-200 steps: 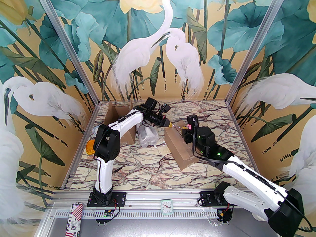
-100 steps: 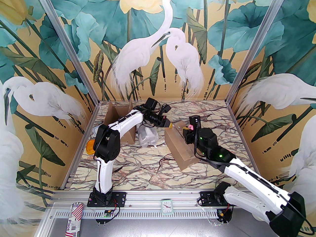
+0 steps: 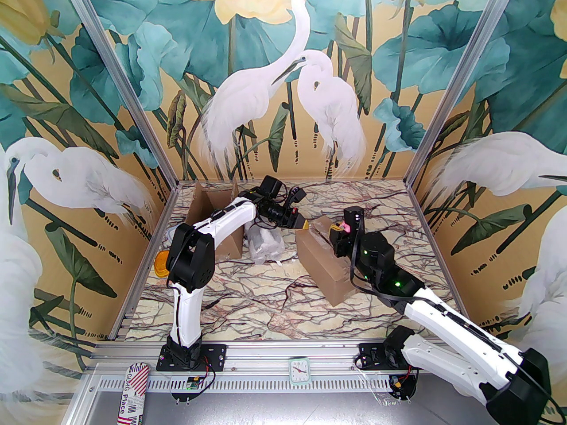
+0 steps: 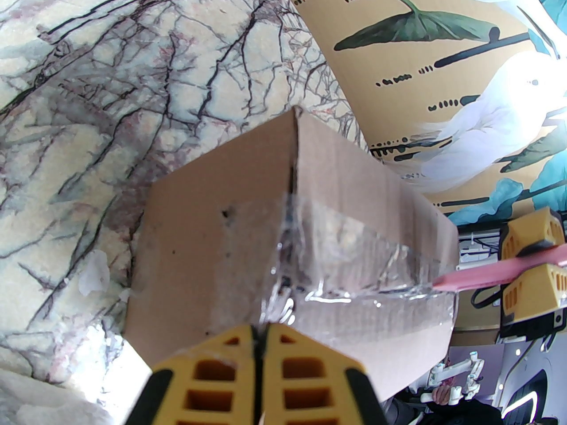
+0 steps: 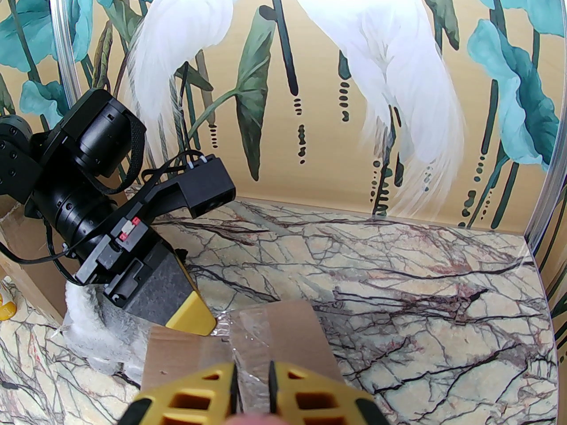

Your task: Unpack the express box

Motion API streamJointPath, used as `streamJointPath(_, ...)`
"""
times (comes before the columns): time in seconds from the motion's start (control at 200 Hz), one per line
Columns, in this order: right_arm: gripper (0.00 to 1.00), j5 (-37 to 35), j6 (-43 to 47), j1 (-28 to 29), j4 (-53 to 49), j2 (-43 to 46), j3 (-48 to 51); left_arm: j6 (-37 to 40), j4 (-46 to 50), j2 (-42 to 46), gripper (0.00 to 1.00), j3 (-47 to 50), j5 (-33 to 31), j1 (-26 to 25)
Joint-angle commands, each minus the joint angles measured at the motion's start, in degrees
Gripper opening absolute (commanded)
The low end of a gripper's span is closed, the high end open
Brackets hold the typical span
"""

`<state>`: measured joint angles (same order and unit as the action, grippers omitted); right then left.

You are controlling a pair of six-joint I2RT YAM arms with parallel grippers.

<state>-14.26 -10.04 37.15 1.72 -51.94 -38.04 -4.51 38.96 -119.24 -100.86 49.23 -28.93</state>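
From above, I see the express box (image 3: 323, 266) lying slantwise just right of the bench's (image 3: 266, 295) centre. My left hand (image 3: 305, 225) sits at its 11 o'clock corner. My right hand (image 3: 336, 229) is at its 1 o'clock end, clamped on a pink cutter (image 3: 342, 227). An open carton (image 3: 212, 204) stands at the bench's 10 o'clock, with a wrapped white bundle (image 3: 265, 244) between it and the box.

On the left wrist camera, my left hand is pressed closed at the box's taped corner; I cannot tell whether it pinches the clear tape (image 4: 336, 255). The cutter's tip touches the tape at 3 o'clock.

On the right wrist camera, the right hand stands narrow over the taped top.
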Motion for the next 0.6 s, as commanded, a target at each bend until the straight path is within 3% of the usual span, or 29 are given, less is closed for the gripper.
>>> streamJointPath(0.0, 0.00, -3.2, 1.9, 0.2, 3.2, 2.5, 0.3, 0.1, 1.6, -0.7, 0.02, 1.3, -9.8, 1.2)
streamJointPath(0.32, 0.00, -3.8, 1.4, 0.3, 5.5, 9.1, 3.6, 0.5, 2.3, -0.8, 0.02, 0.4, -10.6, 1.2)
streamJointPath(0.595, 0.00, 0.2, 3.6, 0.2, 2.7, 7.0, 3.7, 0.8, 2.4, -0.4, 0.02, 0.1, -10.2, 1.0)
